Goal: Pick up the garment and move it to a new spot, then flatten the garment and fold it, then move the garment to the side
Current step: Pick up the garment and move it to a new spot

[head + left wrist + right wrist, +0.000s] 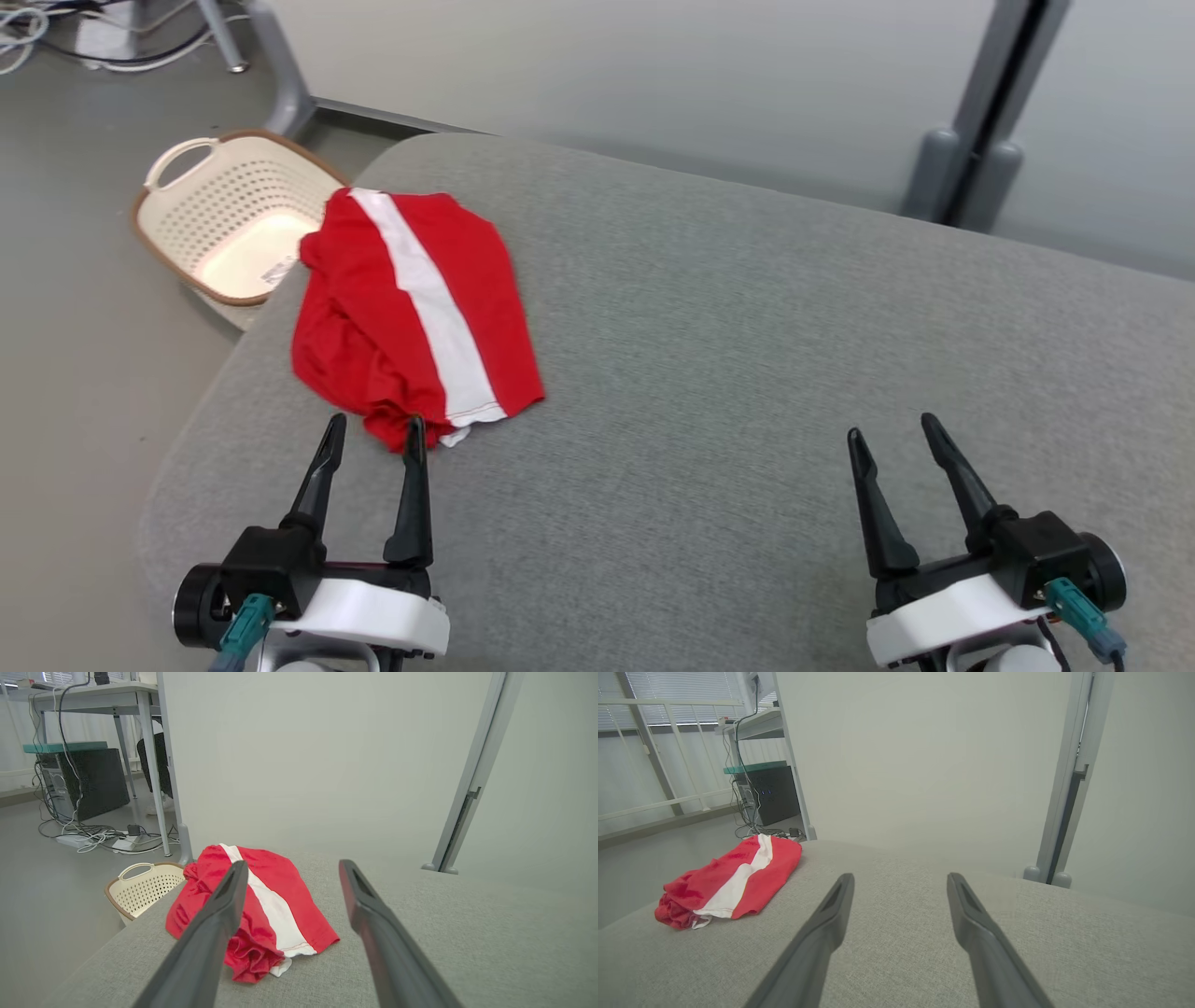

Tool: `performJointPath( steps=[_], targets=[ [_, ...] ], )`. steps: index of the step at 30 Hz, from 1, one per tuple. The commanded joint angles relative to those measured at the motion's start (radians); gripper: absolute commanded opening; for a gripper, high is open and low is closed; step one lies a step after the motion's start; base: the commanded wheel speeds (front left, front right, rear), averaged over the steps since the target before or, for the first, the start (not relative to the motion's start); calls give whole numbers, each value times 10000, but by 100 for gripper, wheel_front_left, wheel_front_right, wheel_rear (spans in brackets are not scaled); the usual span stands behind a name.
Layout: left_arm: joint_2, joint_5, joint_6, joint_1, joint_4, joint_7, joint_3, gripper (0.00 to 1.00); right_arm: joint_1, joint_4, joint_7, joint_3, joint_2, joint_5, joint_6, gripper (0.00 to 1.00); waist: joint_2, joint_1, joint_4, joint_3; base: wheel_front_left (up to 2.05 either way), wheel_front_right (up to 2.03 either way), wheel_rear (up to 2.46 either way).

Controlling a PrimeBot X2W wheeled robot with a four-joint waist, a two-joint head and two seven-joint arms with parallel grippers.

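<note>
The garment [411, 313] is red with a broad white stripe, lying crumpled near the far left corner of the grey padded table [728, 373]. It appears too in the left wrist view [261, 914] and the right wrist view [733, 882]. My left gripper [373, 431] stands open just in front of the garment's near hem, nothing between its fingers [219, 919]. My right gripper [892, 431] is open over the bare table at the lower right, far from the garment.
A cream perforated laundry basket [224, 219] sits on the floor beside the table's left corner. A partition wall with a grey post [971, 140] runs behind the table. A desk, a computer case [81, 781] and cables [98, 837] lie at the far left.
</note>
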Motion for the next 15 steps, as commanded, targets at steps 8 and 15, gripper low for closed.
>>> performJointPath(
  steps=[8, 15],
  targets=[
    [32, 156, -80, 383, 27, -47, 244, 100, 182, 175, -9, 265, -12, 185, -19, 100, -1, 0, 911, -458, 0, 0, 0],
    [34, 187, -112, 477, -82, -47, 498, 100, 120, 172, -9, 369, 33, 322, -19, 100, -1, 0, 926, -484, 0, 0, 0]
  ],
)
